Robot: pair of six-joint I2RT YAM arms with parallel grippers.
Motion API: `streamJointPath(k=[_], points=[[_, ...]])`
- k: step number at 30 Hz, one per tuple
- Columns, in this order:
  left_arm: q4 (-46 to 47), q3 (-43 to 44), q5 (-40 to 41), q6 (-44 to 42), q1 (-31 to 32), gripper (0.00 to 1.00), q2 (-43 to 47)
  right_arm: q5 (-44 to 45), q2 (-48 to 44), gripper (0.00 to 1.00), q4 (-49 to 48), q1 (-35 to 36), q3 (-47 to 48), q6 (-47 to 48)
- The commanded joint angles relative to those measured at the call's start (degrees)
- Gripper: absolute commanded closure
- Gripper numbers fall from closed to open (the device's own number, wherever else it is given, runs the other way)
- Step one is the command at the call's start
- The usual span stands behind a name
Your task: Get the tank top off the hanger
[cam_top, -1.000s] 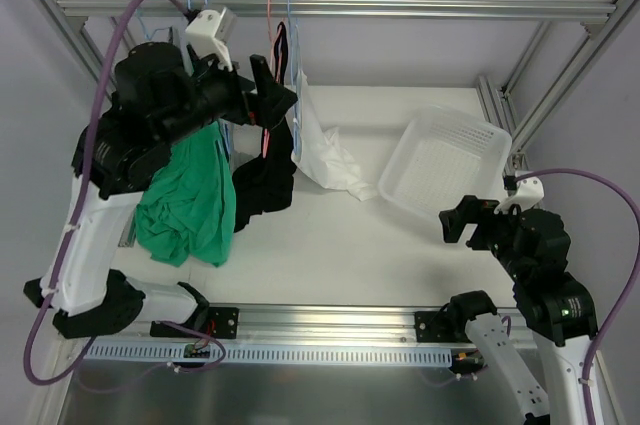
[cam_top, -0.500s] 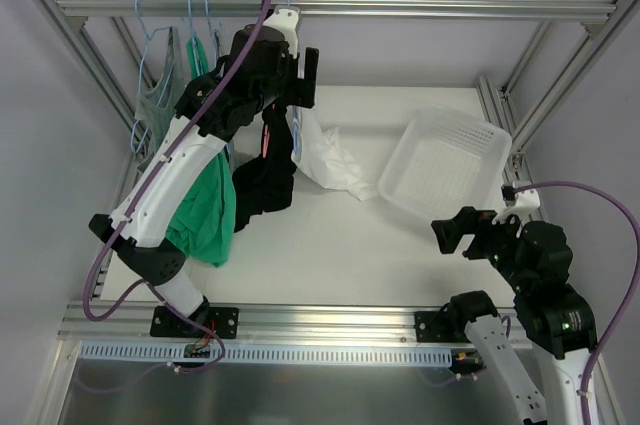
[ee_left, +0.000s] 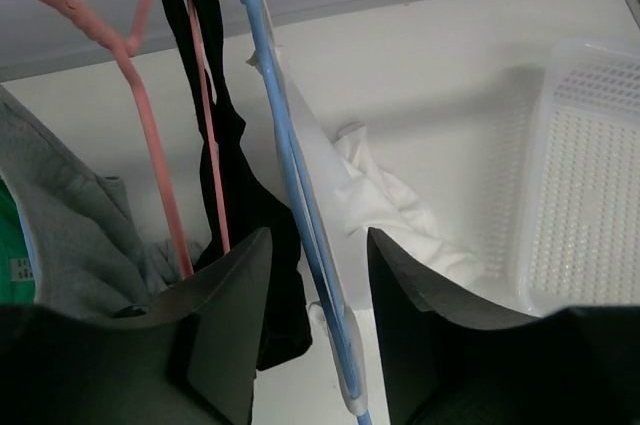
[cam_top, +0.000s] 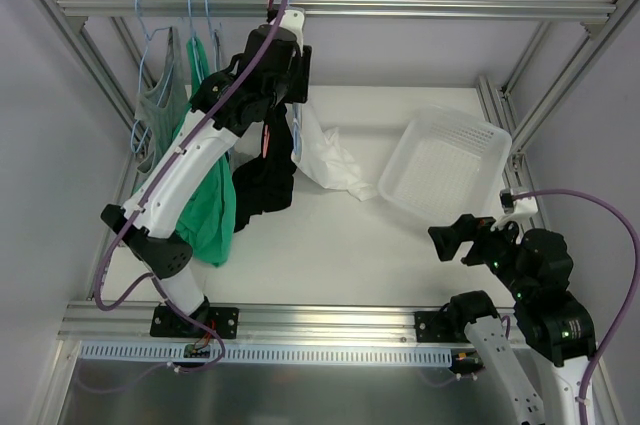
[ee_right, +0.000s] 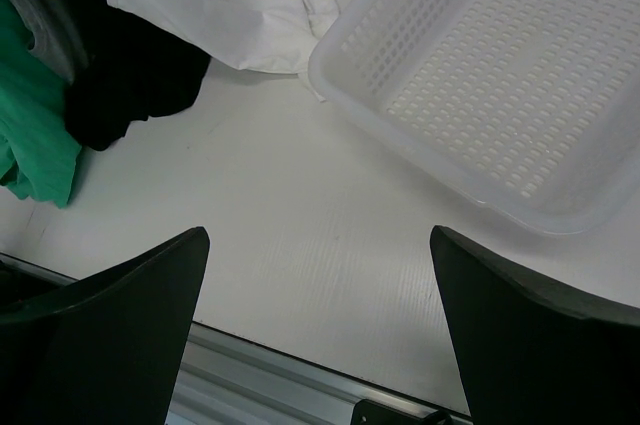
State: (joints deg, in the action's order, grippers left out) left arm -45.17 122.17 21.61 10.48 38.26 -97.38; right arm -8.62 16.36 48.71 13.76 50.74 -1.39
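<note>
Worktop (cam_top: 330, 255) catches the trailing hem of the tank top (cam_top: 325, 155), which is not yet off the hanger (ee_left: 283, 145). Left tool (ee_left: 318, 250) gapes around that hanger, gripping nothing; right tool (ee_right: 318, 240) hangs wide, empty. Nothing of the removal is done.

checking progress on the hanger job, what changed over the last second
The left gripper shifted right toward the rail as its arm straightened; it now straddles the hanger, jaws open, gripping nothing. The right gripper, open, drifted slightly toward the near edge. The tank top, black garment and basket stayed put.
</note>
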Motion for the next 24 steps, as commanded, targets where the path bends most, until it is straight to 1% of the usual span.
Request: streamJointPath(k=[1,3,5,6,7,8,19,24], points=[[2.19,2.37,1.51,-0.29,0.24,0.58,-0.88,-1.48,-0.89,0.01,-0.81,0.22,-0.29,-0.63],[2.36,2.63,1.77,-0.46,0.24,0.62,-1.23,-1.75,-0.89,0.01,-0.72,0.22,-0.47,-0.72],[2.37,3.16,2.12,-0.2,0.24,0.78,-1.76,-2.01,-0.98,0.0,-0.81,0.22,-0.56,-0.98],[2.36,3.6,2.65,-0.02,0.24,0.84,-2.02,-1.93,-0.98,0.01,-0.72,0.22,-0.64,-1.07],[2.36,3.78,2.74,0.07,0.24,0.96,-2.02,-1.92,-0.98,0.0,-0.72,0.22,-0.73,-1.16],[2.36,3.78,2.65,0.5,0.24,1.0,-1.85,-1.92,-0.98,0.0,-0.81,0.3,-0.73,-1.16],[3.07,5.98,1.78,4.28,0.24,1.0,1.23,-1.93,-0.63,0.0,-1.16,0.22,-0.91,-1.78],[4.47,4.4,-3.14,7.01,0.24,1.0,4.12,-1.75,-0.45,0.01,-1.51,0.3,-1.43,-1.69]])
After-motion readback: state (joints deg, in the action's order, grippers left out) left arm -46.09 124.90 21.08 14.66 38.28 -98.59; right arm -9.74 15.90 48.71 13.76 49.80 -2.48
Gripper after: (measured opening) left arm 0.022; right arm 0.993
